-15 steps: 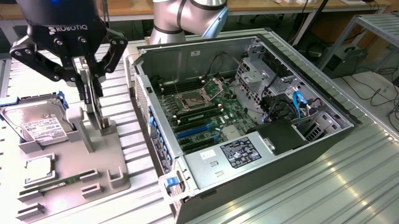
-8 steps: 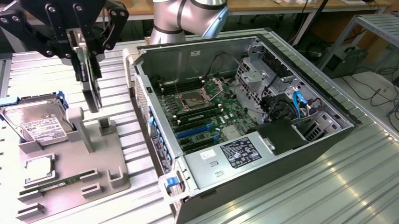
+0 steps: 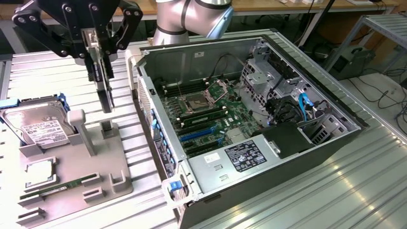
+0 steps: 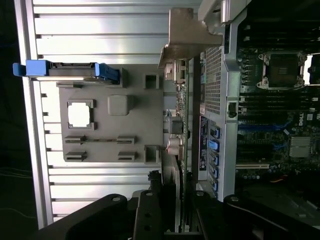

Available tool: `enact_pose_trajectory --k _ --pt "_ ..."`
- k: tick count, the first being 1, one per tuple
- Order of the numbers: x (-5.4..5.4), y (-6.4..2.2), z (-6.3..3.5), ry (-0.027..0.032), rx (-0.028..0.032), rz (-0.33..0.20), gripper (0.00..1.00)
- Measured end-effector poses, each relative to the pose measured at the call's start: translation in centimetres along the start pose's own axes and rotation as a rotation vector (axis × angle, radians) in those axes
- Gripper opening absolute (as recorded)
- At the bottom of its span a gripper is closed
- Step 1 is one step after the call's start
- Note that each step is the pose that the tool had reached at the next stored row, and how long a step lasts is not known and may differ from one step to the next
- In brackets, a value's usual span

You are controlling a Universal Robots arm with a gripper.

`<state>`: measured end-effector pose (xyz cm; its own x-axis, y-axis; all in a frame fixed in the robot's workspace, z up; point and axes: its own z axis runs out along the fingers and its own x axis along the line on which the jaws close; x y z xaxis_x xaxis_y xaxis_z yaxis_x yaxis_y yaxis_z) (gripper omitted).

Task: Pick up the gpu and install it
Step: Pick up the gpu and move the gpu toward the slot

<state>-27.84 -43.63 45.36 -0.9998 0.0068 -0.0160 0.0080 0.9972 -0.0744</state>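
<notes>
gpu [image 3: 106,90], a thin flat black expansion card w/ a silver metal bracket at one end, hangs upright on edge, clamped near its top by the black linkage pincer [image 3: 100,45]. The pincer's narrow grip on both faces leaves the lower edge free, prob. so it can meet a slot. The card is clear of the grey moulded parts tray [image 3: 76,157] on the ribbed aluminium bench [image 3: 318,200]. Two slotted posts below it stand empty, likely its cradle. A silver hard drive w/ white label [image 3: 35,126] and a narrow green RAM stick [image 3: 60,187] sit in the tray. The open grey PC tower [image 3: 343,143] lies just beside it. Its blue expansion slots [image 3: 197,135] face up. The card isn't yet over them.
</notes>
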Motion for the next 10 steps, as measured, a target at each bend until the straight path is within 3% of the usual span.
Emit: enact_pose_trajectory --k 10 --pt "-1.3 0.01 0.03 -0.0001 0.0000 0.000 0.27"
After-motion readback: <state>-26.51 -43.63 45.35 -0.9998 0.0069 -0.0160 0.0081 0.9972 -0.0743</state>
